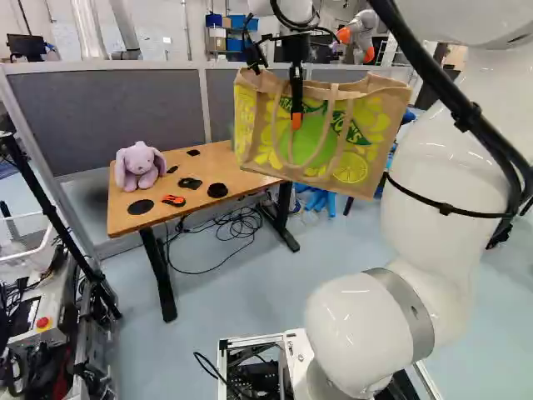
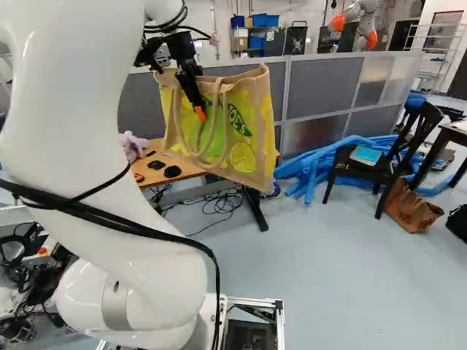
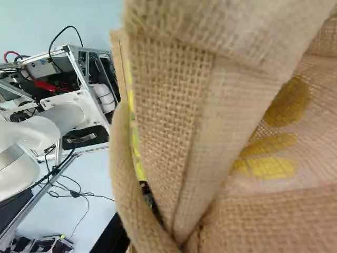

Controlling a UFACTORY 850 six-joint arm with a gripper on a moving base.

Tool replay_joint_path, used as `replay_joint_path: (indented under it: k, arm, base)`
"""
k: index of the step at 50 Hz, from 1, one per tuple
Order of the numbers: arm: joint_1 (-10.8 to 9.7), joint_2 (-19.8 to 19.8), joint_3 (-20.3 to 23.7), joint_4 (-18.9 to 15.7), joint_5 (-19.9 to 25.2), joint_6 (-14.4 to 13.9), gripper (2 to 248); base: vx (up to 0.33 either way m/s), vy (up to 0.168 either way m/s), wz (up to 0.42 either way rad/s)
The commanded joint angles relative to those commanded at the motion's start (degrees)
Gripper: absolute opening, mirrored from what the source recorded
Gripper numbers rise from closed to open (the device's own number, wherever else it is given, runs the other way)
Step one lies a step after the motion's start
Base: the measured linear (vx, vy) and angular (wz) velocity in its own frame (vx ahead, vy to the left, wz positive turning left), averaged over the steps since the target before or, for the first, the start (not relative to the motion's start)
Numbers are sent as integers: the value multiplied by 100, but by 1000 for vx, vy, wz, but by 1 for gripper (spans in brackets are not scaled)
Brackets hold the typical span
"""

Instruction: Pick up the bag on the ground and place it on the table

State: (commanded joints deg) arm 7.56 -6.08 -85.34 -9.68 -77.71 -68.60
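Up in the air, the gripper (image 1: 296, 122) is shut on the near side of the bag (image 1: 362, 137), with one orange-tipped finger showing against its outer face. The same gripper (image 2: 200, 113) shows in the right base view, and the bag (image 2: 252, 142) hangs upright there, handles drooping in front. In the left base view the bag overlaps the right end of the wooden table (image 1: 237, 173); its height over the top is hard to tell. Burlap of the bag (image 3: 168, 100) fills much of the wrist view and hides the fingertips.
A purple plush rabbit (image 1: 140, 166) and several small dark items lie on the table. Grey partitions (image 1: 146, 108) stand behind it, cables (image 1: 237, 225) below. Blue tubes (image 2: 310, 171), a black chair (image 2: 365, 171) and a brown bag (image 2: 412, 208) are farther right. Another robot (image 2: 356, 20) stands beyond.
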Motion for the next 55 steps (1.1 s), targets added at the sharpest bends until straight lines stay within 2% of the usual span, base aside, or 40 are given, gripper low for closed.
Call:
replay_joint_path:
  k: [55]
  arm:
    - [0,0,0,0,0,0,33]
  base:
    - [180,126,-30]
